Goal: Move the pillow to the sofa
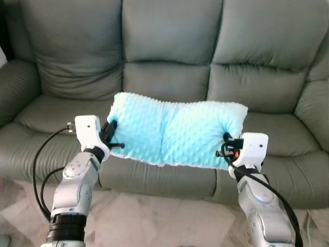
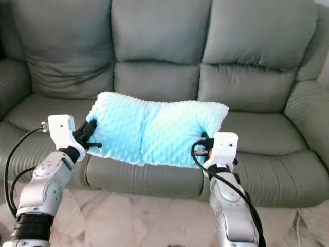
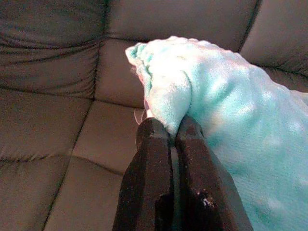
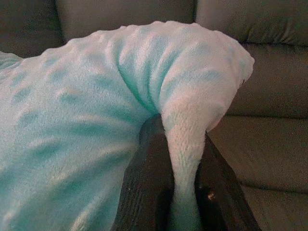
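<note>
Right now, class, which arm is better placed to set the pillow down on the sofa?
Neither alone: the left claw and right claw each pinch one end of the pillow, held up in front of the sofa.

Pale marble floor (image 1: 154, 221) with faint veining.

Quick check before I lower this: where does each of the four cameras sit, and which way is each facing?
Left eye view: on the head, facing forward and down at the sofa; both silver arms show, holding the pillow between them.
Right eye view: the head camera's other eye, same scene.
Left wrist view: on the left wrist, looking along the left gripper, pinched on a pillow corner.
Right wrist view: on the right wrist, looking along the right gripper, clamped on the other end.
All four share pillow and sofa.
</note>
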You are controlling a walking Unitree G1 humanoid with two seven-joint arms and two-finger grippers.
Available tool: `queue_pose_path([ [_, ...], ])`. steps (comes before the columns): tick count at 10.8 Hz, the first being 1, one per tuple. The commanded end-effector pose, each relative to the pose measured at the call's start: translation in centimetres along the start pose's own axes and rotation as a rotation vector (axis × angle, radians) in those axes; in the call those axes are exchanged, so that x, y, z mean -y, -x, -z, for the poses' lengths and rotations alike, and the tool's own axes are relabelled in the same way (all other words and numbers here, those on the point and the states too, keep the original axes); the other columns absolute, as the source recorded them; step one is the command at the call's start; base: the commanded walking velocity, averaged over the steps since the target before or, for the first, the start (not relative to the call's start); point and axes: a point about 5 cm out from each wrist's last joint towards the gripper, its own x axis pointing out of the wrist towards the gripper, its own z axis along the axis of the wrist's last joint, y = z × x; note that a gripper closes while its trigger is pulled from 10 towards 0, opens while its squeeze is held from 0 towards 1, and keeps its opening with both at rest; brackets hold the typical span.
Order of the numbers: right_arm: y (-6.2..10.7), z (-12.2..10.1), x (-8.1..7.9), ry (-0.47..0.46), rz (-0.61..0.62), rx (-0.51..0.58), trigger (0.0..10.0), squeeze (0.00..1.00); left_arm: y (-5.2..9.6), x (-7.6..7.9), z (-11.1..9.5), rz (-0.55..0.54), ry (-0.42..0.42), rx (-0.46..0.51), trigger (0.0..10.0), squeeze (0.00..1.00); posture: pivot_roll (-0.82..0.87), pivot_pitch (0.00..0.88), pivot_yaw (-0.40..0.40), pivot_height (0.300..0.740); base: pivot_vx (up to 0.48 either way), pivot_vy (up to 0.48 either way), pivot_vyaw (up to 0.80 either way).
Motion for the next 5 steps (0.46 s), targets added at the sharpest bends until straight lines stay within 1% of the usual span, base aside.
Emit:
queue_pose_path([
  [1,0.09,-0.47,0.19,0.004,0.012,0.027,10.0,0.00,-0.10,0.06,-0.11,0.019,-0.007,0.002,10.0,0.00,-0.14,0.109,0.001,0.740,0.326,0.000,0.00],
  [5,0.14,-0.47,0.20,0.004,0.018,0.026,10.0,0.00,-0.07,0.58,0.24,0.052,0.005,-0.017,10.0,0.00,-0.14,0.112,0.003,0.740,0.331,0.000,0.00],
])
